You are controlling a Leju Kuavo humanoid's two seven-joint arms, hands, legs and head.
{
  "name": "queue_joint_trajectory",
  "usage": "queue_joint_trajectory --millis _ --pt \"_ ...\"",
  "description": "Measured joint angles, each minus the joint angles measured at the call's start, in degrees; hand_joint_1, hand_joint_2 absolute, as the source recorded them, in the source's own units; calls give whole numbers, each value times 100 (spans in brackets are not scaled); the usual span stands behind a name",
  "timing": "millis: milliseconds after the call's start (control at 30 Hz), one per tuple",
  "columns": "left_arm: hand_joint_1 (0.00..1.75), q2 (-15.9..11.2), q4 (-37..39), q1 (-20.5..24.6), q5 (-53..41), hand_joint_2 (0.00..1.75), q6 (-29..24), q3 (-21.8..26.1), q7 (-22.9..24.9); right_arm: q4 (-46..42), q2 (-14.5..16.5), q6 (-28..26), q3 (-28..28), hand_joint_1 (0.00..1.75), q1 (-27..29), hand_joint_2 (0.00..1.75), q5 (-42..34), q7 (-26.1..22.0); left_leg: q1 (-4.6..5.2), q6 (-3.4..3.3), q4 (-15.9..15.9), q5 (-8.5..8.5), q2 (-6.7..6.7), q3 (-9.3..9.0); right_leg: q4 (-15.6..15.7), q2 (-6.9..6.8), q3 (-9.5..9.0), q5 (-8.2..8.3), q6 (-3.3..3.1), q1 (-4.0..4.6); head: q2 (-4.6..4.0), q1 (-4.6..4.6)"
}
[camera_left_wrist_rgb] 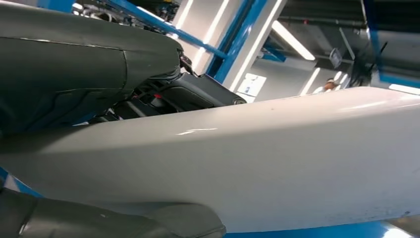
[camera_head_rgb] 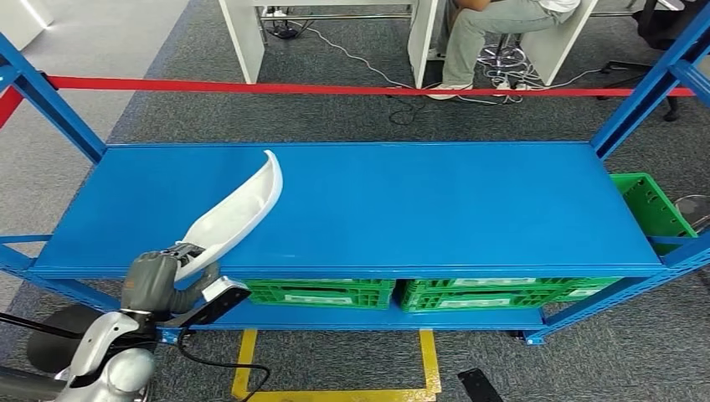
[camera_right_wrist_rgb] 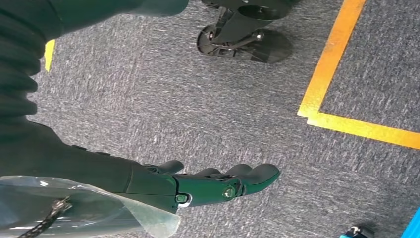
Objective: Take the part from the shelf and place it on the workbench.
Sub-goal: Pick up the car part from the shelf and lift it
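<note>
Left hand point(camera_head_rgb: 163, 272) is grasping the near end of the curved white part point(camera_head_rgb: 239, 209), which angles up over the blue shelf point(camera_head_rgb: 419, 201) near its front left edge. Right hand point(camera_right_wrist_rgb: 218, 186) hangs over the carpet, fingers loose, holding nothing. Looks like mid-pickup; next it needs lifting clear of the front lip. Loads of free shelf rightward, red tape point(camera_head_rgb: 335, 88) beyond.

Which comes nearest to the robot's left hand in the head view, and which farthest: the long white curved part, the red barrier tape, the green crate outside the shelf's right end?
1. Long white curved part, gripped by the left hand.
2. Red barrier tape, stretched behind the shelf.
3. Green crate, outside the shelf's right end.
</note>
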State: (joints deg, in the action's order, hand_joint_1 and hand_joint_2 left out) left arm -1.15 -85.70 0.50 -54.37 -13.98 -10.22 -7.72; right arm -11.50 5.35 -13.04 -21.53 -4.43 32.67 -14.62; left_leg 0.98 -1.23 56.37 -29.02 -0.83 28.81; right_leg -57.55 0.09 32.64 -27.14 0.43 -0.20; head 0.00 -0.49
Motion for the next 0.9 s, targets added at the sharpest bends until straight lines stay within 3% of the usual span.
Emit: queue_joint_trajectory --millis 200,467,600,767,900 --pt "175 92 -804 -594 646 175 -44 -236 -578 0 0 -54 -145 0 67 175 -99 -118 0 -4 0 -6 0 4 1 -1 2 -7 0 0 0 0" --pt "175 137 -1215 -866 764 175 -70 -411 -691 0 1 -121 -262 0 84 175 -127 -182 4 -4 2 -7 0 8 4 -2 0 -6 1 -4 0 -1" --pt "175 190 -1413 -1041 916 175 -400 -514 -906 -1 55 -446 -346 0 103 175 -204 -327 14 -7 6 -10 0 8 6 -2 1 -5 4 -12 0 -1" --pt "175 285 -1523 -1189 1041 175 -970 -781 -1060 0 81 -15 -512 0 155 175 -346 -41 42 -33 13 -22 0 10 6 -3 1 -4 30 -42 0 -2" --pt "175 332 -1541 -1246 1092 175 -1229 -948 -1174 0 80 272 -632 0 208 175 -388 -34 74 -94 33 -17 0 17 15 -2 -5 16 91 -68 0 -3"
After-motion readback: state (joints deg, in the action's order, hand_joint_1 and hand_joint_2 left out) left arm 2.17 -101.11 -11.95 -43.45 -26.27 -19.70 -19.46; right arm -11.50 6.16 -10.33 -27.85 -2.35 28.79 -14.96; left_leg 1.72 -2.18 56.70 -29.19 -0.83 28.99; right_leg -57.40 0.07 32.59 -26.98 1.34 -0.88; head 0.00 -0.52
